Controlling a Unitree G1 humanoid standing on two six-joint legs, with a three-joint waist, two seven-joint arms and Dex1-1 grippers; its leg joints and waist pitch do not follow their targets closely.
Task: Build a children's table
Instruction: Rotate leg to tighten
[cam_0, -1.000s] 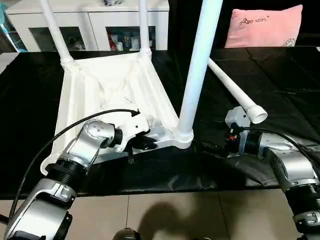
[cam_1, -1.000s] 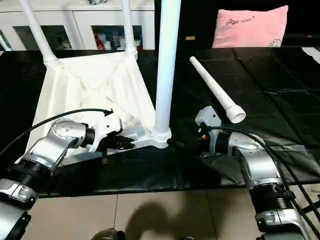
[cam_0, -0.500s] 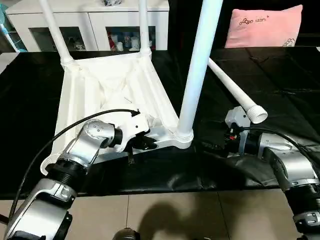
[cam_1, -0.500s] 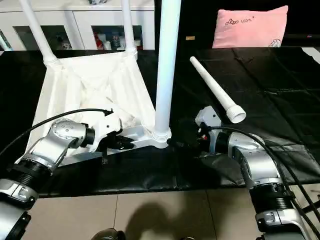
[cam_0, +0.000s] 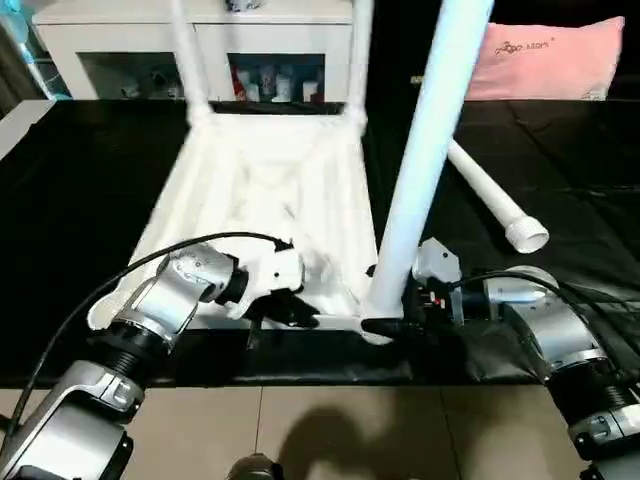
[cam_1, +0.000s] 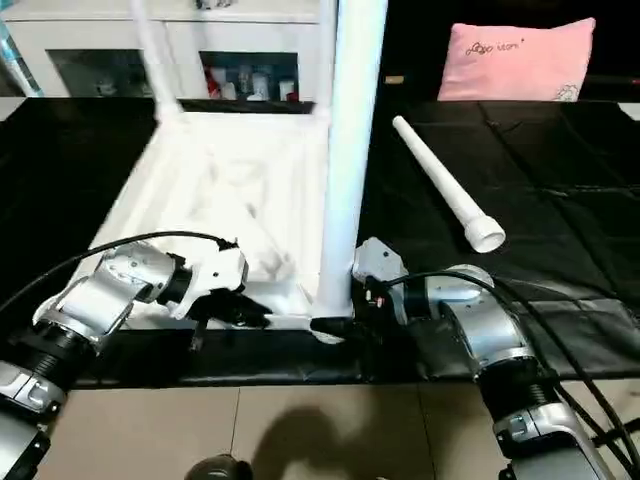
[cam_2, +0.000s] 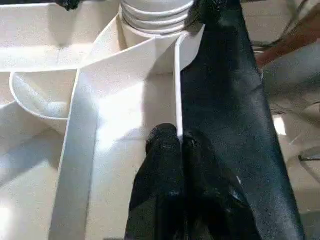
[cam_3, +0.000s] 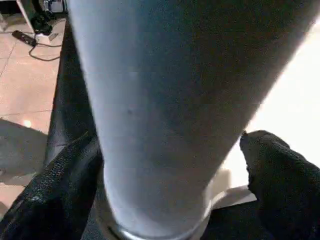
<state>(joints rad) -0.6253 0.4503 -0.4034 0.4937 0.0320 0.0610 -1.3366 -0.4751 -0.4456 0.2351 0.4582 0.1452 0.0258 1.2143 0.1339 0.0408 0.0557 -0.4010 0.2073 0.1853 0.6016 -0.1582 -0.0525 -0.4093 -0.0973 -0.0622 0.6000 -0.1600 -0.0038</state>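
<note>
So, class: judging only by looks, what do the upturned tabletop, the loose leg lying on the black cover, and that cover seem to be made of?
Tabletop: likely moulded white plastic, semi-gloss; thin ribs underneath.
Loose leg: apparently hollow white plastic tube; open flared end.
Black cover: probably thin plastic sheeting or coated fabric; creases with sheen.

A work surface covered in black cloth (cam_0: 90, 180) carries everything. The white tabletop (cam_0: 270, 190) lies on it upside down, ribbed underside facing up, with legs standing in its corner sockets. To the right of the tabletop a loose white leg (cam_0: 490, 195) lies flat on the cloth, its wide end nearer the front edge. Beyond that leg, at the far edge, rests a pink pillow (cam_0: 550, 55).
</note>
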